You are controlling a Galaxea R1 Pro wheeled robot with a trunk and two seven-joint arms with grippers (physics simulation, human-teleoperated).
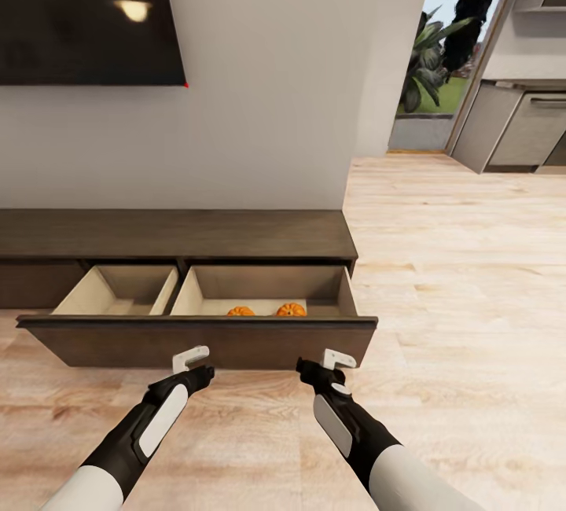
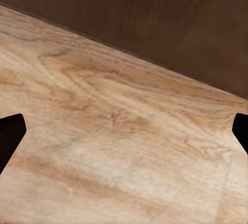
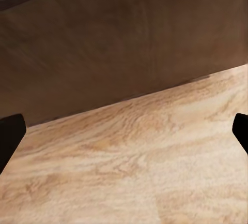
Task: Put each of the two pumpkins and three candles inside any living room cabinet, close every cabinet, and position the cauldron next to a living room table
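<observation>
Cabinet (image 1: 173,234) drawer (image 1: 204,338) pulled out; two pumpkins (image 1: 241,311) (image 1: 291,310) lie inside its right compartment. Left gripper (image 1: 191,358) and right gripper (image 1: 338,358), both spread open and empty, hover just before the drawer front.

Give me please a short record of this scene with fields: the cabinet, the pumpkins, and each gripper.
cabinet: low dark-brown unit against the wall, drawer pulled out
pumpkins: two in the drawer's right compartment, side by side
left compartment: nothing seen inside
left gripper: open, holding nothing, near the drawer front
right gripper: open, holding nothing, near the drawer front
</observation>
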